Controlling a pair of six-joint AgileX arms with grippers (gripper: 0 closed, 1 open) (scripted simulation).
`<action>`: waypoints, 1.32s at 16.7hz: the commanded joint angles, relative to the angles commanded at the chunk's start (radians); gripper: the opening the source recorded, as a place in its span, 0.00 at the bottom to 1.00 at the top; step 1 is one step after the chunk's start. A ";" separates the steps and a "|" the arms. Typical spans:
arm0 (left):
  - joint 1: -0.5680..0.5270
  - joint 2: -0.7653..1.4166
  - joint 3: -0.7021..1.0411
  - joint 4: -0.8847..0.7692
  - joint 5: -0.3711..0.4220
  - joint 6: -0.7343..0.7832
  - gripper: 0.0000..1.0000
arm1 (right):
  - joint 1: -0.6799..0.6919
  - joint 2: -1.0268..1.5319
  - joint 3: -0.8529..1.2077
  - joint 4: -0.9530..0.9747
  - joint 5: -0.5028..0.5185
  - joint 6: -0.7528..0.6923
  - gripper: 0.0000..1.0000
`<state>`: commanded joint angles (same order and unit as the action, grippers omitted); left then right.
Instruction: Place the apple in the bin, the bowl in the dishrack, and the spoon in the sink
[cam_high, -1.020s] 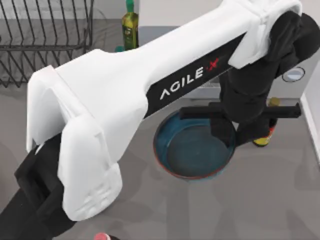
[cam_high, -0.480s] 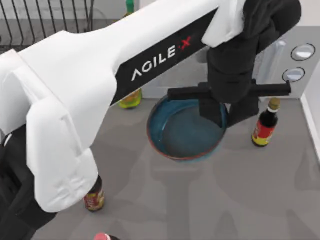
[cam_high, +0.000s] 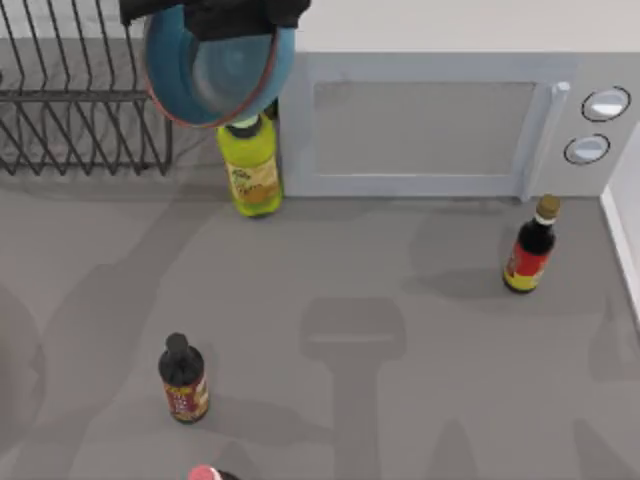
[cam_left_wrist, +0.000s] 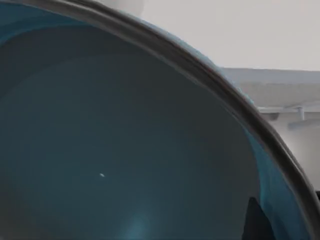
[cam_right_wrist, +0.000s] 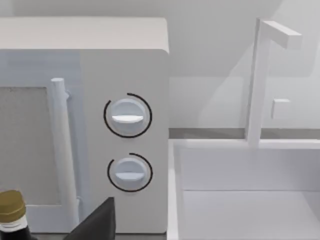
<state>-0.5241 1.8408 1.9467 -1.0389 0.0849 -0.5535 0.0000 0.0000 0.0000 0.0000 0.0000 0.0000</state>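
Note:
The blue-teal bowl (cam_high: 215, 70) with its reddish-brown rim hangs tilted at the back of the table. It is just right of the dark wire dishrack (cam_high: 85, 110) and above a green bottle. My left gripper (cam_high: 212, 18) is shut on the bowl's far rim, at the top edge of the top view. In the left wrist view the bowl's inside (cam_left_wrist: 115, 150) is very close, with one dark finger (cam_left_wrist: 257, 222) at its rim. A dark part of my right gripper (cam_right_wrist: 97, 225) shows in front of the microwave, beside the white sink (cam_right_wrist: 240, 200). The apple and spoon are out of view.
A green bottle (cam_high: 250, 165) stands under the bowl, against the white microwave (cam_high: 430, 125). Dark red-labelled bottles stand at the right (cam_high: 530, 245) and front left (cam_high: 183, 380). A pinkish-red rounded thing (cam_high: 203, 472) is cut off at the front edge. The sink's faucet (cam_right_wrist: 260, 80) rises behind the basin.
My left arm has lifted the bowl from the table's middle and carried it back and left, up beside the dishrack. The arm no longer covers the table.

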 joint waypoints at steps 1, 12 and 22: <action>0.041 -0.046 -0.049 0.044 0.009 0.028 0.00 | 0.000 0.000 0.000 0.000 0.000 0.000 1.00; 0.555 -0.758 -0.659 0.637 0.060 0.429 0.00 | 0.000 0.000 0.000 0.000 0.000 0.000 1.00; 0.702 -0.948 -0.830 0.811 0.119 0.567 0.00 | 0.000 0.000 0.000 0.000 0.000 0.000 1.00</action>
<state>0.1780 0.8932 1.1167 -0.2280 0.2040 0.0130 0.0000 0.0000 0.0000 0.0000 0.0000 0.0000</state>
